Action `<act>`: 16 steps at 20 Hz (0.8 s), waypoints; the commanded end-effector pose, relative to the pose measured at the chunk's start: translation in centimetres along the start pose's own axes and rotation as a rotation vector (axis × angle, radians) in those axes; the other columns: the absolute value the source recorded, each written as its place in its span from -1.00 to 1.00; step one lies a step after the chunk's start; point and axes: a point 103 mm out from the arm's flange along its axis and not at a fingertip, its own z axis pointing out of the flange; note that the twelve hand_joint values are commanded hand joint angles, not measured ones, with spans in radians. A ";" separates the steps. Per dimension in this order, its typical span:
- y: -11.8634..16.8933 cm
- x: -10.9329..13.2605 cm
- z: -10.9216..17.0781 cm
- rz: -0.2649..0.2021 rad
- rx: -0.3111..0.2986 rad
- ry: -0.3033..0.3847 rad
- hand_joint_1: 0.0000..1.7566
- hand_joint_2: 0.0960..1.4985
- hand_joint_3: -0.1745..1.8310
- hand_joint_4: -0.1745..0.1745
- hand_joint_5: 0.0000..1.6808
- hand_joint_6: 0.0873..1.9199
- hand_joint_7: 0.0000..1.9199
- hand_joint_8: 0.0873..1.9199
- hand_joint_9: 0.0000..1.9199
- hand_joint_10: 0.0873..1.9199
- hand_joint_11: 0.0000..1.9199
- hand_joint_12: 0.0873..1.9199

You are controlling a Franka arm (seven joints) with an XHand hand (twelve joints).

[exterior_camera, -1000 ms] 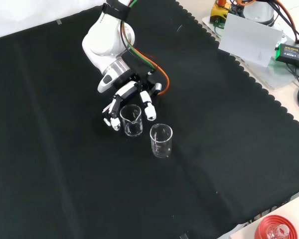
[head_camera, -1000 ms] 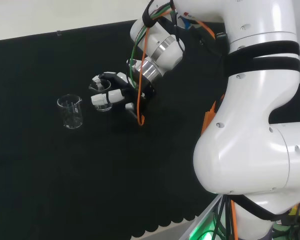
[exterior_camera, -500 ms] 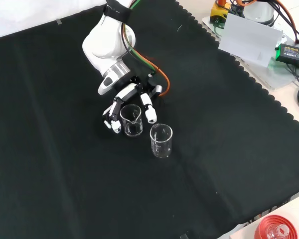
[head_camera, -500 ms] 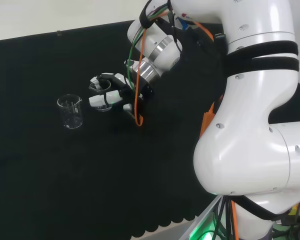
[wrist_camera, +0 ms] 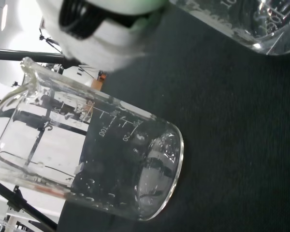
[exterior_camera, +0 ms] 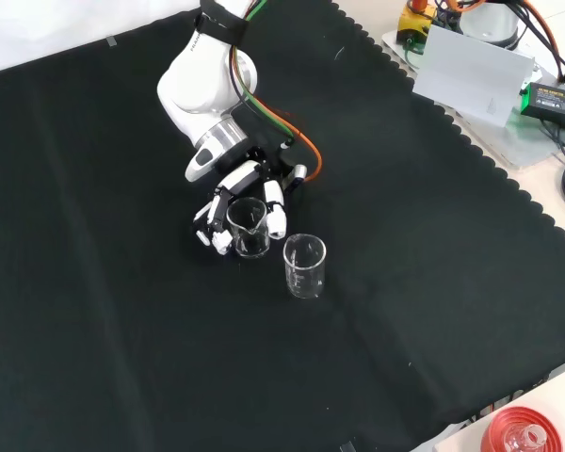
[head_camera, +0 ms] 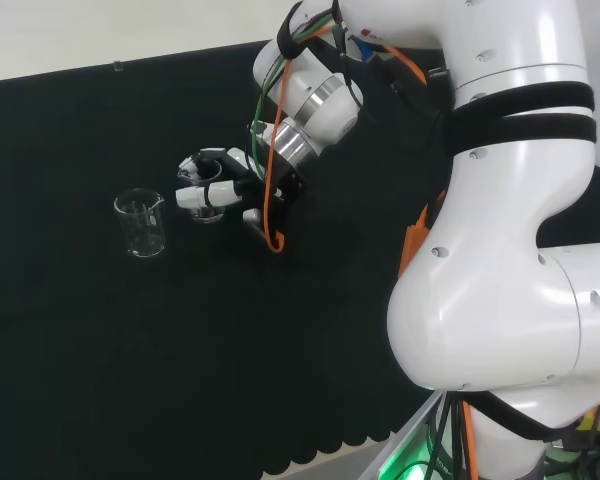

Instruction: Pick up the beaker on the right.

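The hand (exterior_camera: 250, 193) reaches down to the worktop (exterior_camera: 94, 282) with its fingers (exterior_camera: 274, 209) curled around a clear glass beaker (exterior_camera: 248, 227). In the front view white-tipped fingers bracket the beaker on both sides: one set lies against its left wall, another presses along its right wall, and the beaker's rim and spout show between them. In the head view the hand (head_camera: 220, 188) wraps the same beaker (head_camera: 206, 194) from the right, with fingertips curving over and around its rim, so the hand is closed in a grasp on this beaker. Whether the beaker's base is touching the black cloth or just clear of it cannot be told.

A second beaker (exterior_camera: 304, 266) stands upright and free on the cloth, just beside the held one. In the front view it is lower and to the right of the hand; in the head view it (head_camera: 142, 222) stands to the left of the hand, apart from the fingers.

In the wrist view the free beaker (wrist_camera: 82, 164) appears large with its printed scale marks visible, and the wall of the grasped beaker (wrist_camera: 241, 21) shows at the edge beside a blurred white finger (wrist_camera: 106, 29).
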 end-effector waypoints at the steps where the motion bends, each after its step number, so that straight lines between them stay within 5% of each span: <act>1: -0.2 -0.3 0.0 0.008 -0.003 0.000 0.01 -0.05 -0.12 -0.15 -0.22 -0.17 -0.33 -0.38 -0.33 -0.42 -0.91 0.39; 6: -0.1 -0.3 0.2 0.015 -0.014 -0.009 -0.02 0.03 -0.17 -0.10 -0.14 -0.18 -0.31 -0.40 -0.30 -0.43 -0.89 0.38; 8: 0.0 0.0 0.4 0.013 -0.027 -0.039 0.06 0.27 -0.47 0.62 -0.02 0.06 -0.26 -0.40 -0.27 -0.43 -0.86 0.38; 10: 0.1 0.4 0.3 0.005 -0.039 -0.070 0.10 0.40 -0.67 0.91 0.06 0.11 -0.17 -0.43 -0.22 -0.45 -0.81 0.38; 16: 0.3 1.7 -0.7 -0.016 -0.058 -0.129 0.18 0.39 -0.80 1.00 0.24 -0.10 0.12 -0.57 -0.05 -0.52 -0.51 0.27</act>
